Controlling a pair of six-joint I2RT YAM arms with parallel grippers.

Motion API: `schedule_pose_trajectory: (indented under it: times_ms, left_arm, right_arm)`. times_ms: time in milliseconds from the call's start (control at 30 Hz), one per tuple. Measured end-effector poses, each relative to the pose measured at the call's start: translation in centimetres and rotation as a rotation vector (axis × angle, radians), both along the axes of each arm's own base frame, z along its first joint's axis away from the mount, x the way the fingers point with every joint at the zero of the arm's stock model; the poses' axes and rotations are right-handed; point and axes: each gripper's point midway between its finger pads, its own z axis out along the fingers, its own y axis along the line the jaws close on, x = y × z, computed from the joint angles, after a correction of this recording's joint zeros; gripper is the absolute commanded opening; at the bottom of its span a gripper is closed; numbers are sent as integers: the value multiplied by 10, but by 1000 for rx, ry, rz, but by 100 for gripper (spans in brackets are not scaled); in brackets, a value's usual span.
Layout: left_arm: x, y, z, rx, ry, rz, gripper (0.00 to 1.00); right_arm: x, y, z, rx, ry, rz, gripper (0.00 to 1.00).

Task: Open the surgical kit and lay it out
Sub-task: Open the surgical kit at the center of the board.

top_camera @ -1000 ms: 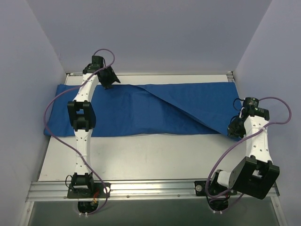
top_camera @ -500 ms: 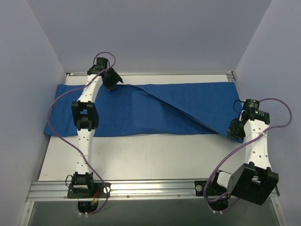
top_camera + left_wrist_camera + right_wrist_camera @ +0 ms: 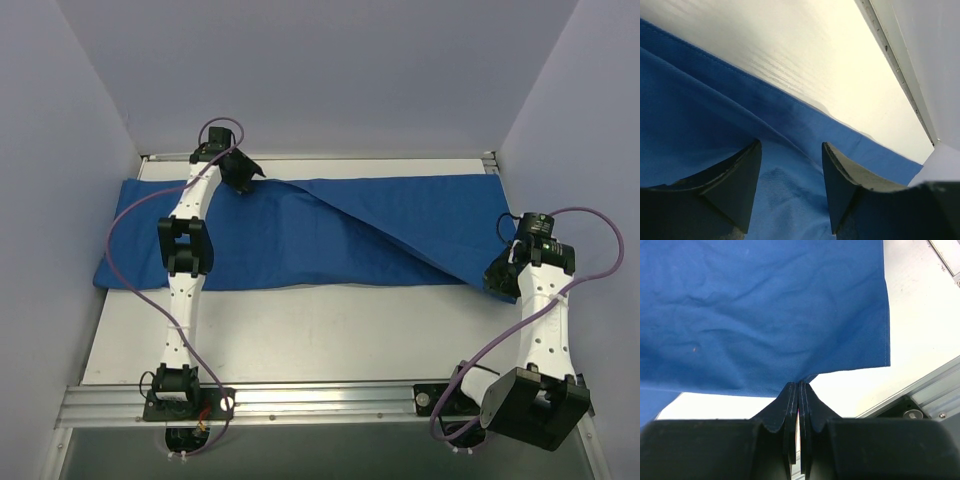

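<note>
The surgical kit shows only as a royal-blue cloth wrap (image 3: 300, 235) spread across the far half of the table, with a diagonal fold running from the top middle to the lower right. My left gripper (image 3: 244, 178) hovers at the cloth's far edge, left of centre. In the left wrist view the left gripper (image 3: 791, 150) is open, with blue cloth (image 3: 700, 110) under the gap and nothing held. My right gripper (image 3: 497, 277) is at the cloth's near right corner. In the right wrist view the right gripper (image 3: 798, 386) is shut on the hem of the cloth (image 3: 765, 305).
The white table (image 3: 330, 335) shows as a bare strip between the cloth and the metal rail (image 3: 320, 398) by the arm bases. Pale walls close in on the left, right and back. A raised metal edge (image 3: 900, 75) runs just beyond the cloth's far side.
My left gripper has shifted a little to the right along the cloth's far edge. The right gripper has barely moved, still pinching the cloth.
</note>
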Motion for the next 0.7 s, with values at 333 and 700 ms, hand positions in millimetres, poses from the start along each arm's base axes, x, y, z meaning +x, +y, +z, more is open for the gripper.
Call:
schedule_pose_trajectory:
  times_ms: [333,700]
  left_arm:
    - [2,-6,6,-32,-15,-12,26]
    - [2,-7,8,-37,-26,-40,2]
  right_arm:
    - [-1,2,4,-8,-16,13,0]
    - [-2,2,4,-8,-13,20,0]
